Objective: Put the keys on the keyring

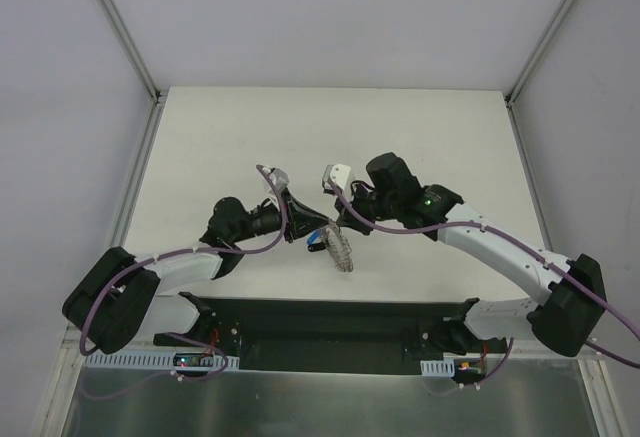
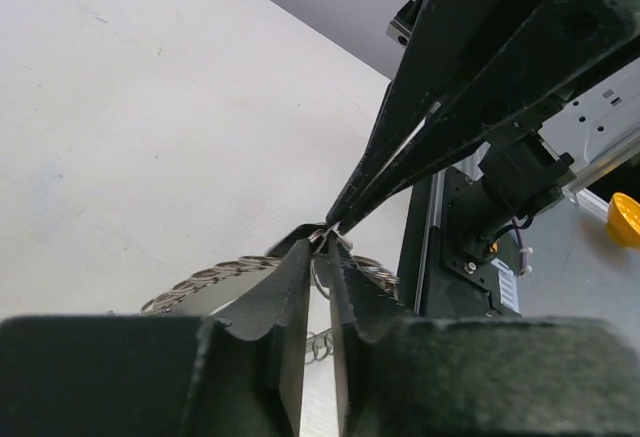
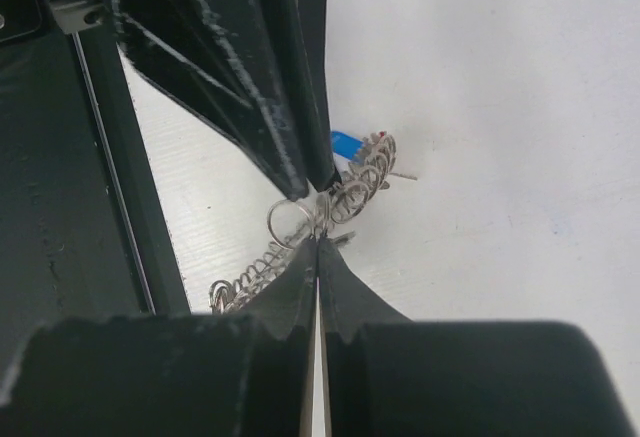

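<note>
Right pincer clamps one keyring; left pincer (image 2: 322, 247) is slightly open around it.

Bright, even light; blurred near foregrounds.

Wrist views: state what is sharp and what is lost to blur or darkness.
Left wrist view: the left fingers are close, dark and soft-edged; the keyring loops are small but readable. Right wrist view: its loops and blue tag are crisp against the bright table; the right fingers are nearly featureless black.
</note>
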Controlling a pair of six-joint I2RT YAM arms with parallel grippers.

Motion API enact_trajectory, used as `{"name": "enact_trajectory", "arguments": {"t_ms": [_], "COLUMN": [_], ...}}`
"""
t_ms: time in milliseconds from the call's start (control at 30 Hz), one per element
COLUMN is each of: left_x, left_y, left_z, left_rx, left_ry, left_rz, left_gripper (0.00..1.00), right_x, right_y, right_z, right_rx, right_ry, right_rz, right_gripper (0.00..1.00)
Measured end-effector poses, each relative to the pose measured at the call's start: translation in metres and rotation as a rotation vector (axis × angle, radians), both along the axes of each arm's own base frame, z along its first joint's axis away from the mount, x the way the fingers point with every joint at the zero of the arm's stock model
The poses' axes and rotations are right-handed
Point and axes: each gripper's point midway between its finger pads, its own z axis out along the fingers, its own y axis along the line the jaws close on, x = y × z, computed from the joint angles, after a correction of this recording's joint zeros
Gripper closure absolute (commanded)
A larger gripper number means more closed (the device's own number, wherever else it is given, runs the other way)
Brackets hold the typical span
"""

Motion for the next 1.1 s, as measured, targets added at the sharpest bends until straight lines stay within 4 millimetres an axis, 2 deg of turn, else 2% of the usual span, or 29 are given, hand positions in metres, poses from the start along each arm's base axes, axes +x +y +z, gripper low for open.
{"name": "enact_trajectory", "arguments": {"t_ms": [100,167,300,433,667,767,1100], "left_x": [-0.004,-0.007,-0.016,-0.019,-0.013,-0.013,-0.025], "left_y": [0.004,0.007,0.008,0.003,-0.010,-0.013,-0.018], "left_z": [0.004,0.007,0.003,0.004,0.006,0.001,-0.008], "left_rx": [0.005,0.017,0.066,0.110,0.166,0.186,0.195], "left_ry": [-0.025,-0.054,-0.093,-0.132,-0.230,-0.269,-0.292], "left_rz": [0.004,-0.001,-0.047,-0.123,-0.232,-0.276,-0.451], "left_gripper": [0.67,0.65,0.53,0.49,0.43,0.43,0.58], "right_x": [0.000,-0.001,-0.007,-0.013,-0.025,-0.028,-0.032], "right_y": [0.001,0.001,0.000,0.001,0.000,-0.001,-0.002], "right_z": [0.002,0.003,0.007,0.010,0.010,0.009,0.008], "right_rx": [-0.030,-0.045,-0.071,-0.084,-0.100,-0.107,-0.112], "right_ry": [0.005,0.011,0.020,0.026,0.035,0.042,0.052], "right_rz": [0.027,0.050,0.099,0.143,0.193,0.203,0.217], "right_gripper": [0.99,0.99,0.99,0.99,0.99,0.99,0.99]}}
